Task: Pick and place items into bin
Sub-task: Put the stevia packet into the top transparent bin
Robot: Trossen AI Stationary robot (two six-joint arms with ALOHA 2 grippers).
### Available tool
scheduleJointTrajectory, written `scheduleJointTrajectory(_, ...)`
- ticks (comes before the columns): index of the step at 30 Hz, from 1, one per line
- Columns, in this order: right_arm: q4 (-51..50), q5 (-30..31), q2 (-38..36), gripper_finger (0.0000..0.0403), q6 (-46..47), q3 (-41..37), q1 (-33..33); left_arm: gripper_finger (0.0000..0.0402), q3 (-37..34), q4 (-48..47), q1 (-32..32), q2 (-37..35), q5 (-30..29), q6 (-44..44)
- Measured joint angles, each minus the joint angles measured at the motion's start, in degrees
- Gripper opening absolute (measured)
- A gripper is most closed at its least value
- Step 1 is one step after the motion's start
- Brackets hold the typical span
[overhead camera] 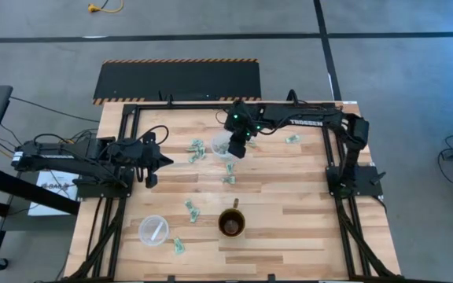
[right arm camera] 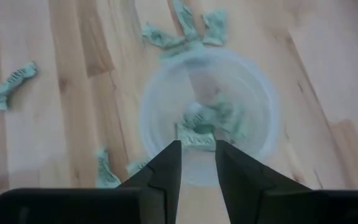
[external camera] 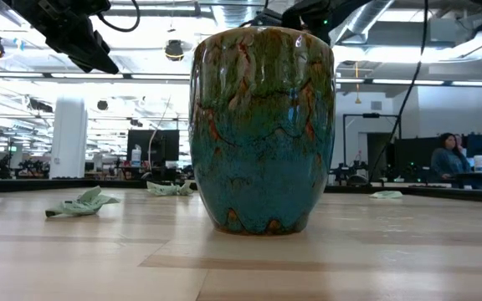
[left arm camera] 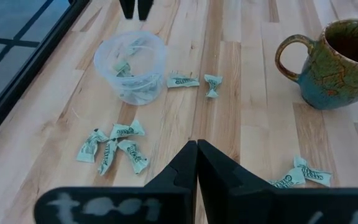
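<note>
The bin (overhead camera: pixel 217 141), a clear plastic cup (right arm camera: pixel 143 118), stands at the table's far middle with several pale green-and-white wrapper items (right arm camera: pixel 213 118) inside. My right gripper (right arm camera: pixel 197 155) hovers open just above it (overhead camera: pixel 238 145), with nothing between its fingers. More items lie flat on the wood around the bin (overhead camera: pixel 196 149) (overhead camera: pixel 230 173), farther right (overhead camera: pixel 292 139) and toward the near edge (overhead camera: pixel 189 209) (overhead camera: pixel 178 246). My left gripper (left arm camera: pixel 196 152) waits shut above the table's left side (overhead camera: pixel 152 161), holding nothing.
A glazed green-and-brown mug (overhead camera: pixel 232 222) stands upright near the front middle and fills the low view (external camera: pixel 262 130). A second clear cup (overhead camera: pixel 153 229) sits at the front left. Black frame rails (overhead camera: pixel 128 157) run along the table's sides.
</note>
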Motion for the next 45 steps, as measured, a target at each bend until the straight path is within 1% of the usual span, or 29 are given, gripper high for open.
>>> scheduleJointTrajectory(2,-2.4,0.1,-0.7,0.0092,-0.1,0.0,-0.6,0.0000,0.0,0.0,0.0,0.0,0.0,0.0)
scheduleJointTrajectory(4,-2.5,0.2,-1.6,0.0092,-0.1,-1.1,-1.3,0.0000,0.0,0.0,0.0,0.0,0.0,0.0)
scheduleJointTrajectory(7,-1.1,0.1,-3.7,0.0092,-0.3,-5.7,-2.8,0.0000,0.0,0.0,0.0,0.0,0.0,0.0)
scheduleJointTrajectory(11,4.0,0.1,-6.7,0.0092,1.4,-13.9,-5.6,0.0000,0.0,0.0,0.0,0.0,0.0,0.0)
scheduleJointTrajectory(15,5.6,0.1,-8.5,0.0092,4.3,-17.4,-7.8,0.0000,0.0,0.0,0.0,0.0,0.0,0.0)
scheduleJointTrajectory(20,4.9,-0.1,-8.1,0.0092,4.2,-17.7,-8.7,0.0000,0.0,0.0,0.0,0.0,0.0,0.0)
scheduleJointTrajectory(23,4.6,-0.3,-6.4,0.0098,2.6,-17.6,-8.7,0.0000,0.0,0.0,0.0,0.0,0.0,0.0)
scheduleJointTrajectory(28,1.8,-0.1,-2.9,0.0129,2.5,-17.7,-9.2,0.0000,0.0,0.0,0.0,0.0,0.0,0.0)
scheduleJointTrajectory(32,2.0,0.3,0.2,0.0156,2.6,-17.7,-9.4,0.0000,0.0,0.0,0.0,0.0,0.0,0.0)
scheduleJointTrajectory(36,3.4,2.7,2.6,0.0174,2.5,-17.6,-9.3,0.0000,0.0,0.0,0.0,0.0,0.0,0.0)
scheduleJointTrajectory(41,4.7,3.5,3.3,0.0180,2.5,-17.6,-9.4,0.0000,0.0,0.0,0.0,0.0,0.0,0.0)
scheduleJointTrajectory(45,6.0,6.0,3.3,0.0175,3.6,-17.6,-9.1,0.0000,0.0,0.0,0.0,0.0,0.0,0.0)
